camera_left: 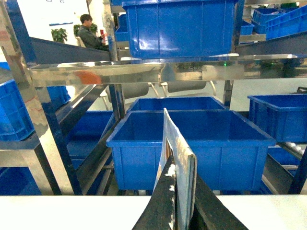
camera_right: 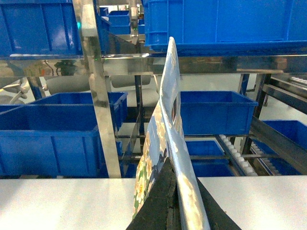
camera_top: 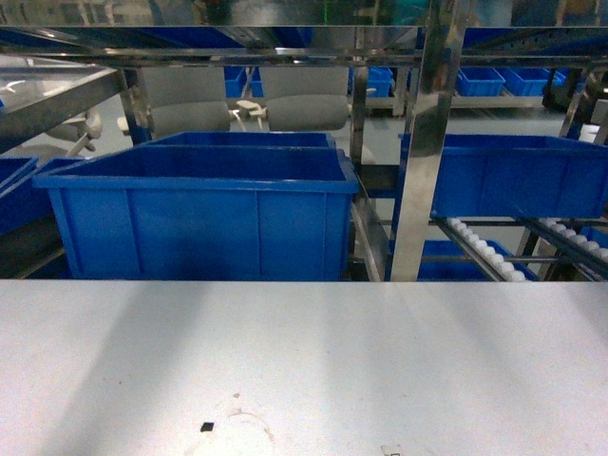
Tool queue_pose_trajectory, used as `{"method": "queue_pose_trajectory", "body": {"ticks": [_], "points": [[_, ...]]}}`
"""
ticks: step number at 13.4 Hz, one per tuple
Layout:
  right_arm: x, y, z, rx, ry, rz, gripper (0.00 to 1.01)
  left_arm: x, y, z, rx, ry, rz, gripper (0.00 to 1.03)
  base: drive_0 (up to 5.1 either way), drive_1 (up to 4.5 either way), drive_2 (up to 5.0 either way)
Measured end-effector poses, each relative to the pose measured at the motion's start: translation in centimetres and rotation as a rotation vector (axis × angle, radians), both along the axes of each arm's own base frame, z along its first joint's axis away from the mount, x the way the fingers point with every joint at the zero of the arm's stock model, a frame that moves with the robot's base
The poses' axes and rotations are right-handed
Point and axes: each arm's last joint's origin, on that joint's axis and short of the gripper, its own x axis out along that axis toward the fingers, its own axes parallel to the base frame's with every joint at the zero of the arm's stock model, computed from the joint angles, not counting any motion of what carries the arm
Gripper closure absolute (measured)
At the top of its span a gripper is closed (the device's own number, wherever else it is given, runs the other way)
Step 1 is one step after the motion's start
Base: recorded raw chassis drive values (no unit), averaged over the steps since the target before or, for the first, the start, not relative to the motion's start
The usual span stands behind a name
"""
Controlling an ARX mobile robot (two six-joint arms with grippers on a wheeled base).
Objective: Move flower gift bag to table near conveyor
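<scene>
Blue bins (camera_top: 204, 209); light-grey table (camera_top: 304, 361); flower-printed blue gift bag (camera_right: 160, 143).

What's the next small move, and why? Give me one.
Probably lower the right gripper toward the table until the bag rests on it. The gripper pinches the flowered bag upright over the grey top, right in front of the roller rack. The left gripper also pinches a thin panel; I can't tell if it is the same bag.
</scene>
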Motion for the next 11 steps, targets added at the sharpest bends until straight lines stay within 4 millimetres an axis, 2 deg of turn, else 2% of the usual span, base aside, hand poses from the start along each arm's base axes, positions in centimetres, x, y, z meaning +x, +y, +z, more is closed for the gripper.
{"method": "queue_pose_trajectory", "body": {"ticks": [11], "points": [[1.0,0.4,0.0,0.001,0.005,0.019,0.99,0.0,0.0,0.0,0.0,0.002,0.0,1.01,0.0,0.0,0.0]]}}
